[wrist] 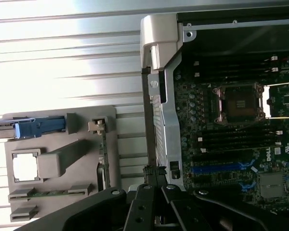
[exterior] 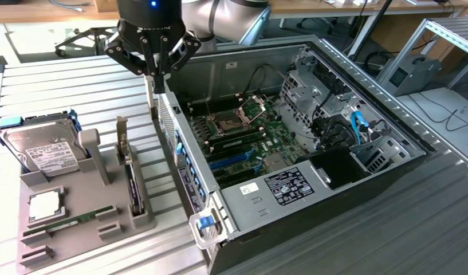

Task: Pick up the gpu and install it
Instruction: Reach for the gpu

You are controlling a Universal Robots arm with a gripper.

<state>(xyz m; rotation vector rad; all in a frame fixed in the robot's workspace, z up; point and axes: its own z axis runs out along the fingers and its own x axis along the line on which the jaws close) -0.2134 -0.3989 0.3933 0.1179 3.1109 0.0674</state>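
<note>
- Gripper (wrist: 156, 173) linkage is nearest the wrist camera: black jointed bars, fingertips pinched together with nothing between them that you can see. Treat it as closed and empty.
- It hangs over the bench (exterior: 66, 86) strip between the gray tray (exterior: 89, 197) and the case (exterior: 169, 120), just beside the case's far corner.
- The gpu (exterior: 134, 189) is not in hand. It stands on edge in a slot along the tray's case-side edge.
- Key relation: the card lies down and toward the bench's near edge from the gripper, slightly away from the case. Its long axis runs far-to-near, roughly parallel to the case wall, with the silver bracket (exterior: 122, 134) at the far end, closest to the fingers.
- You get a thin top edge to grasp: flat black board, rigid, narrow. My judgement is that closed fingers cannot straddle it.
- Same tray: a hard drive (exterior: 43, 152), shiny metal with a white label, at the far corner; a green memory stick (exterior: 66, 222), flat near the near edge. Neither is the target.
- The case is open, with a green motherboard (exterior: 249, 137) and blue plastic slots (exterior: 234, 160) exposed. The bench is ribbed aluminium.
</note>
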